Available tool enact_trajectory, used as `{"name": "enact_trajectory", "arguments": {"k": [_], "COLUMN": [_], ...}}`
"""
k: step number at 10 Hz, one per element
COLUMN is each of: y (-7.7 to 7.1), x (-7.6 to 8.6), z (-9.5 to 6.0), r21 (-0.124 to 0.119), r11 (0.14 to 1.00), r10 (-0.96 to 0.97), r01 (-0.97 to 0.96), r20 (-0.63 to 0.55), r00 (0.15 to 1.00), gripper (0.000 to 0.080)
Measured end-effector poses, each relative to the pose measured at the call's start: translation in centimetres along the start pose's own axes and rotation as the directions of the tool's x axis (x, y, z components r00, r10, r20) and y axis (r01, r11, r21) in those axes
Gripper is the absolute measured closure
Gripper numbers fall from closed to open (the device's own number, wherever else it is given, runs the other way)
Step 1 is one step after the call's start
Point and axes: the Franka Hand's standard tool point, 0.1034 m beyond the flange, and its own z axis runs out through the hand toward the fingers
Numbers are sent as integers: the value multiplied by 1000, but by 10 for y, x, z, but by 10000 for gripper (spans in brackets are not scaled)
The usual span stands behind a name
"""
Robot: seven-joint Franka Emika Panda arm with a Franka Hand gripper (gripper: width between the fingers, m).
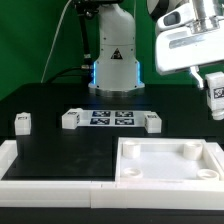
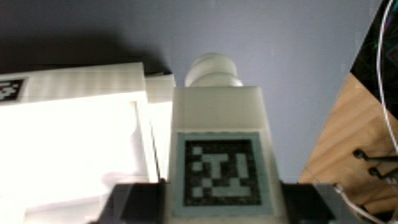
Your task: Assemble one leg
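My gripper (image 1: 212, 92) is high at the exterior view's right, above the table, shut on one white leg (image 1: 214, 98) that hangs from it. In the wrist view the gripper (image 2: 217, 203) has a dark finger on each side of that leg (image 2: 217, 125). The leg's black-and-white tag faces the camera and its round peg end points away. Three more legs lie on the black table: one (image 1: 21, 122) at the left, one (image 1: 70, 119) left of the marker board, one (image 1: 151, 121) right of it.
The large white square tray-like part (image 1: 170, 172) with round corner sockets lies at the front right, also seen in the wrist view (image 2: 71, 130). The marker board (image 1: 110, 118) lies mid-table. A white L-shaped rail (image 1: 25, 170) borders the front left. The robot base (image 1: 115, 60) stands behind.
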Motion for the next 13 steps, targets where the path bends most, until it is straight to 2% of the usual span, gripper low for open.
{"name": "enact_trajectory", "arguments": {"k": [1,2,3,5,9,10,11,13], "y": [12,25,31,28,30,38,48,59], "x": [18,31,42,63,59,68,87,113], "z": [3,12,18,23,24,28,37,46], "r21": [-13,-28,-34,-32,-34,-41,-50,-60], "r11": [998,995,993,988,988,982,983,986], "r10": [-58,-93,-114,-151,-152,-184,-176,-159], "r01": [57,93,113,151,152,184,175,157], "r20": [-15,-21,-19,-9,-11,0,-9,-37], "r00": [998,995,993,988,988,983,984,987], "gripper": [508,508,508,508,508,508,508,508]}}
